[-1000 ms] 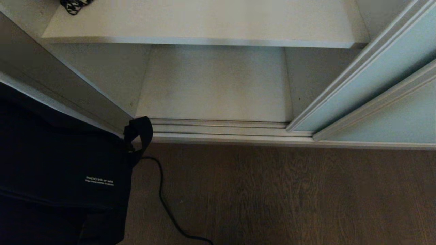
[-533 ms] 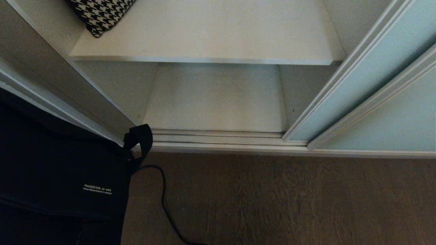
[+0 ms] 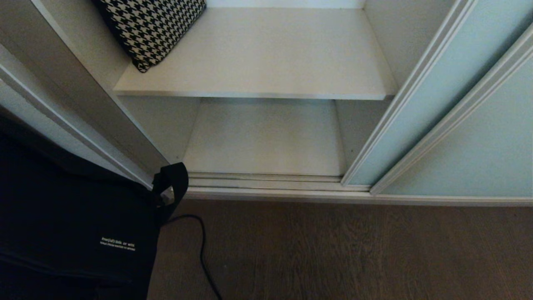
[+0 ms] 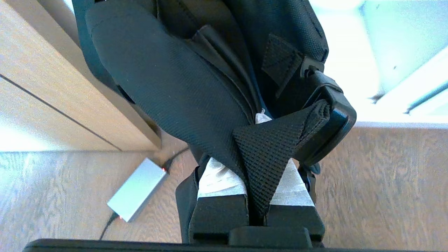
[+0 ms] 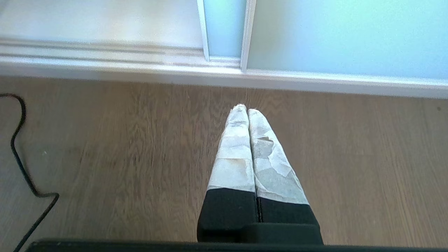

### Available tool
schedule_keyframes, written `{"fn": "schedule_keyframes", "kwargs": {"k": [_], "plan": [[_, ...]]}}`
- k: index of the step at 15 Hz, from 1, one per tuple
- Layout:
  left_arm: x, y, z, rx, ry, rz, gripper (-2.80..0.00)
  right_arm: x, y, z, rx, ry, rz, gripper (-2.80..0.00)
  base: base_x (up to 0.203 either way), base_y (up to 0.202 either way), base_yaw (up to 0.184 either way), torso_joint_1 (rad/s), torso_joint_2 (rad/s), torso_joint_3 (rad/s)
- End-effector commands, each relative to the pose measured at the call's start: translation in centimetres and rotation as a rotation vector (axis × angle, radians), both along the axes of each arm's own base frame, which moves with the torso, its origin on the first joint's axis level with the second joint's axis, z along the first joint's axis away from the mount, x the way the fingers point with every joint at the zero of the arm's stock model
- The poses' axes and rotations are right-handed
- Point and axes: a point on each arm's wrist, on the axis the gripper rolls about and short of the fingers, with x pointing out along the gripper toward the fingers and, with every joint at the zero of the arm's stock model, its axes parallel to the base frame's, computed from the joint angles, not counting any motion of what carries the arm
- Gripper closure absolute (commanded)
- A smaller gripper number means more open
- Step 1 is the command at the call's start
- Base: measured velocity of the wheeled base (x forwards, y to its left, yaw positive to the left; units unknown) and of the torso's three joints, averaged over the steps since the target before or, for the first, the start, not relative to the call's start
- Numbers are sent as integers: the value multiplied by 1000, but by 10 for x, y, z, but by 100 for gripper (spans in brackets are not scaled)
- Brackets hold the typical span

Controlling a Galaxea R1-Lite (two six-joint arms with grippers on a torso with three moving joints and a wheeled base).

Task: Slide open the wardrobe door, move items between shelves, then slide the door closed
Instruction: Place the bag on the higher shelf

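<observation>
Black woven fabric bag (image 4: 182,84) is hanging from the left gripper (image 4: 257,196), whose taped fingers (image 4: 220,180) are pinching its webbing strap (image 4: 276,147), so that pincer is clenched on the strap with the bag's weight slung under it. In the head view the bag (image 3: 75,225) is filling the lower left corner, outside the wardrobe and just in front of the grooved floor track (image 3: 266,183), small white label facing the camera and a strap loop sticking up at its corner. Reading this as the move-items step, mid-carry: the sliding wardrobe door (image 3: 420,108) is standing pushed to the right and the opening is clear. Upper shelf (image 3: 266,62) is carrying only a houndstooth cushion (image 3: 154,29) at its back left; the bottom board (image 3: 266,137) is showing nothing on it. Next move probably needs the bag lifted over the shelf's front edge and set down on bare board right of the cushion before letting the strap go; soft body will likely sag and swing, so the strap loop could snag the edge. Right gripper (image 5: 246,108) is parked, fingers pressed together on nothing, pointing at the wood floor (image 5: 140,147) near the door's bottom rail. Black cable (image 3: 204,250) is trailing across the floor beside the bag.
</observation>
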Motion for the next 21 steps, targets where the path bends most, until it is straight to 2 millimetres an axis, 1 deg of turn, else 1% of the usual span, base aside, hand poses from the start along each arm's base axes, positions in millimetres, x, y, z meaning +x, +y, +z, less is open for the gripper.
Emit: {"fn": "schedule_keyframes", "kwargs": {"k": [1, 6, 12, 15, 17, 21], "plan": [[0, 0, 1, 1, 0, -1, 0, 0, 0, 0, 0, 1, 0, 0, 0, 0, 0, -2, 1, 204], [-1, 0, 1, 9, -5, 0, 0, 0, 0, 0, 0, 2, 0, 0, 0, 0, 0, 1, -1, 190], [-4, 0, 0, 9, -15, -2, 0, 0, 0, 0, 0, 0, 0, 0, 0, 0, 0, 3, 1, 32], [-5, -1, 6, 18, -76, -4, 0, 0, 0, 0, 0, 1, 0, 0, 0, 0, 0, 2, 1, 24], [-5, -1, 7, 22, -84, -19, 0, 0, 0, 0, 0, 0, 0, 0, 0, 0, 0, 0, 0, 0], [-5, -1, 5, 24, -79, -38, 0, 0, 0, 0, 0, 2, 0, 0, 0, 0, 0, 0, 0, 0]]}}
